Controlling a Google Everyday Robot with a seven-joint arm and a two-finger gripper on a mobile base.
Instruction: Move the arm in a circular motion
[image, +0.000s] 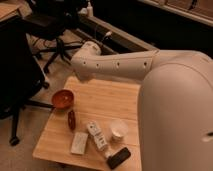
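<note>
Cream arm (120, 65) level over table (105, 100), jaws unseen

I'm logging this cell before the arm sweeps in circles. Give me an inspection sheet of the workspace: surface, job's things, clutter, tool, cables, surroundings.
Surface: small wooden table.
Job's things: cream-white arm reaches leftward above the table's far edge; its big near segment fills the right of the view.
Clutter: red bowl at the left edge, dark red item just nearer; white packet, long box, white cup and black device toward the near edge.
Tool: not in view; only the arm's rounded end shows, over the far left corner.
Cables: white cable by the ledge beyond the table.
Surroundings: black office chair on the floor, behind left.
</note>
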